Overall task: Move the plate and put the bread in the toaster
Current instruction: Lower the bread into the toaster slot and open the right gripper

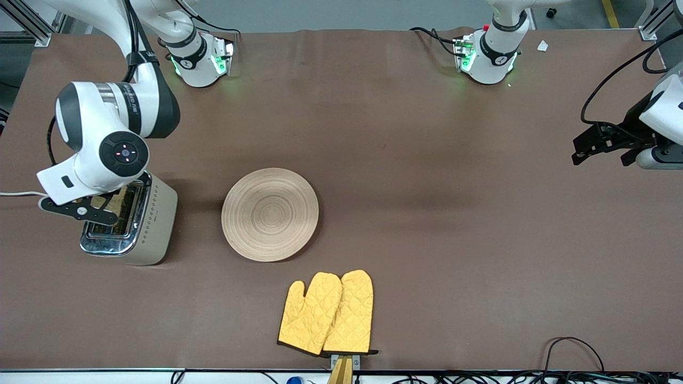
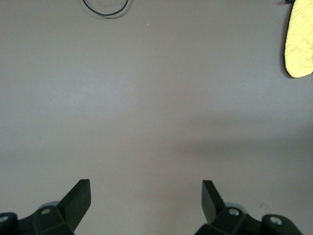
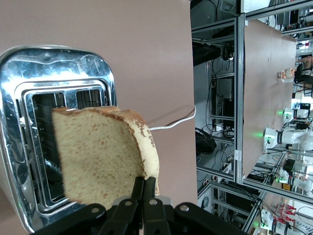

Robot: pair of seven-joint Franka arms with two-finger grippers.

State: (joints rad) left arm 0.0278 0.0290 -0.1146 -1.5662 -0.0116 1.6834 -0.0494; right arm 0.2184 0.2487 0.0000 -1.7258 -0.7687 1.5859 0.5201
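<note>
My right gripper (image 3: pixel 145 180) is shut on one edge of the brown bread slice (image 3: pixel 98 156) and holds it just over the slots in the toaster's chrome top (image 3: pixel 63 63). In the front view this gripper (image 1: pixel 98 205) is over the cream-sided toaster (image 1: pixel 155 224) at the right arm's end of the table, and part of the bread (image 1: pixel 126 205) shows under the hand. The round wooden plate (image 1: pixel 270 214) lies bare beside the toaster, toward the table's middle. My left gripper (image 1: pixel 581 146) is open and empty (image 2: pixel 146 196) over bare table at the left arm's end.
A pair of yellow oven mitts (image 1: pixel 328 313) lies nearer the front camera than the plate, and one tip shows in the left wrist view (image 2: pixel 299 44). The toaster's white cord (image 1: pixel 16 193) runs off the table's end. Black cables (image 1: pixel 571 346) lie along the front edge.
</note>
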